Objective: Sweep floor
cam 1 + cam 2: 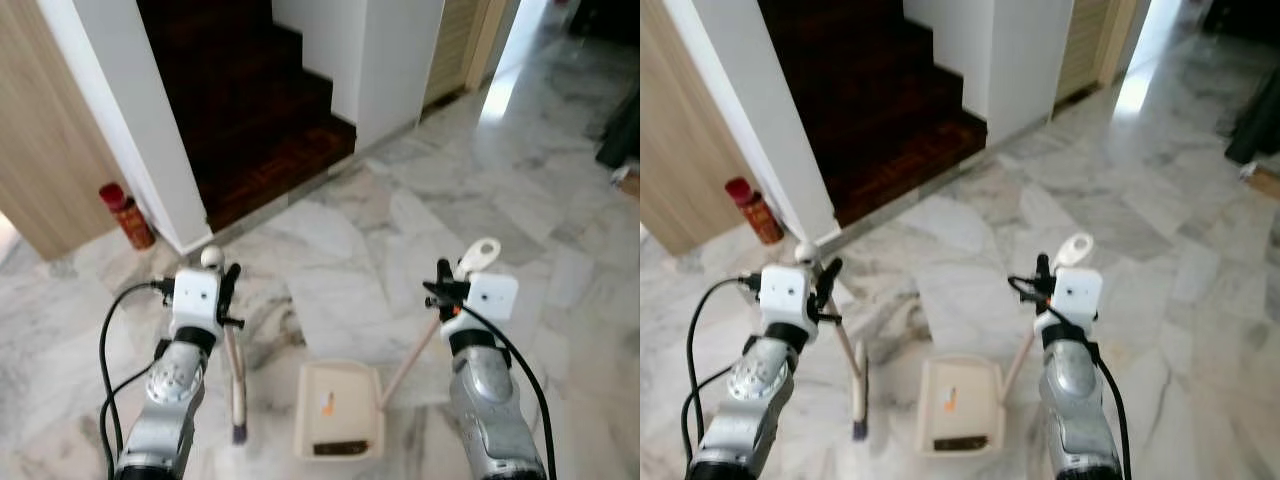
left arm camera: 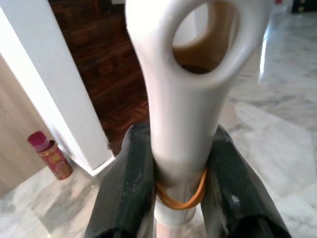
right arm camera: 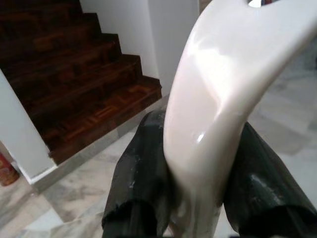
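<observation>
1. The broom [image 1: 236, 375] is held upright by the left gripper [image 1: 228, 288], whose jaws are clamped on the handle just below its looped top; the bristles rest on the marble floor [image 1: 440, 200].
2. The dustpan [image 1: 338, 408] lies flat on the floor just beside the broom, with some dark debris in it; its long handle is clamped in the jaws of the right gripper [image 1: 443, 290] near the top.
3. Both tools are judged light, stiff plastic; the glossy handles may slip or twist, so a firm hold below the end loops is advised.
4. An orange band [image 2: 182, 198] is seen around the broom handle between the fingers [image 2: 130, 183].
5. A red can [image 1: 126, 215] stands by the wall near the stairs [image 1: 250, 120].
</observation>
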You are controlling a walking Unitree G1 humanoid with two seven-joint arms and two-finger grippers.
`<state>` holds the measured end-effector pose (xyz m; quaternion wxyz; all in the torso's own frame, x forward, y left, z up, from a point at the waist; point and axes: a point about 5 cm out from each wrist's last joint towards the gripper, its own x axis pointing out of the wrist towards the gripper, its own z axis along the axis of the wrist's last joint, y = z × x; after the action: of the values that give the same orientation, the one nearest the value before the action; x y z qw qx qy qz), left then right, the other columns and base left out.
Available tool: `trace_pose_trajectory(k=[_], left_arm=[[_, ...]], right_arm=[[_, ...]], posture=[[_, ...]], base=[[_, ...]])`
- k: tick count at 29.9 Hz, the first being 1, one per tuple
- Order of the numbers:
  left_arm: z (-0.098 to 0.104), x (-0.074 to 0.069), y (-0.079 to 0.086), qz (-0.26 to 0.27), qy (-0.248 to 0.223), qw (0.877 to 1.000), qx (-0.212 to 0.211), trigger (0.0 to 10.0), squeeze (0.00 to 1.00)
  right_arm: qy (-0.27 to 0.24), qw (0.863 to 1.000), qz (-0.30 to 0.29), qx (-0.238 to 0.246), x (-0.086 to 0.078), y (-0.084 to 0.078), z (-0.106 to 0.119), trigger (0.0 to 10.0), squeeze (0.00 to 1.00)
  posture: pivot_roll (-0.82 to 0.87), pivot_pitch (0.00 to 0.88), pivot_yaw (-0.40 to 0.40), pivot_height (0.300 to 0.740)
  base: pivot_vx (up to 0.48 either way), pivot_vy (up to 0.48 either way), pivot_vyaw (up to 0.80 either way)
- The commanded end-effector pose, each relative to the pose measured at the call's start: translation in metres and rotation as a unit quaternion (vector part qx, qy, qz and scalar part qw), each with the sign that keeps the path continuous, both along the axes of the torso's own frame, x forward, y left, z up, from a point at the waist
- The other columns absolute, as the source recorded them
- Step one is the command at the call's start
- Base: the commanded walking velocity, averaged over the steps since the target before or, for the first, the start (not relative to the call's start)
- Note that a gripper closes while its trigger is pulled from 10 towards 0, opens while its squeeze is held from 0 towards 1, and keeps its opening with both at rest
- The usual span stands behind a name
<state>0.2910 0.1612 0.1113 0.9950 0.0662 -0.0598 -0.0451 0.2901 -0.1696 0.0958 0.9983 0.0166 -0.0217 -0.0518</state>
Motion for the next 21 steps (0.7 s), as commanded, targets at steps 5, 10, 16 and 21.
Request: trace_pose_trajectory(k=[5, 10, 16, 21], left_arm=[[0.0102, 0.0004, 0.0032, 0.000, -0.024, 1.000, 0.005, 10.0, 0.00], [0.0100, 0.0000, 0.0030, -0.001, -0.024, 1.000, 0.005, 10.0, 0.00], [0.0107, -0.0004, 0.0021, -0.004, -0.024, 1.000, 0.006, 10.0, 0.00], [0.0121, 0.0006, 0.0021, -0.003, -0.025, 1.000, 0.006, 10.0, 0.00]], right_arm=[[-0.028, 1.000, 0.005, 0.000, 0.0042, 0.0036, 0.0133, 10.0, 0.00], [-0.028, 1.000, 0.006, 0.000, 0.0036, 0.0043, 0.0126, 10.0, 0.00], [-0.027, 1.000, 0.010, 0.002, 0.0029, 0.0065, 0.0124, 10.0, 0.00], [-0.028, 1.000, 0.010, 0.001, 0.0040, 0.0070, 0.0133, 10.0, 0.00]], posture=[[0.06, 0.036, 0.052, 0.740], [0.06, 0.030, 0.053, 0.740], [0.07, 0.026, 0.055, 0.740], [0.07, 0.043, 0.052, 0.740]], base=[[0.000, 0.330, 0.00], [0.000, 0.329, 0.00], [0.000, 0.327, 0.00], [0.000, 0.328, 0.00]])
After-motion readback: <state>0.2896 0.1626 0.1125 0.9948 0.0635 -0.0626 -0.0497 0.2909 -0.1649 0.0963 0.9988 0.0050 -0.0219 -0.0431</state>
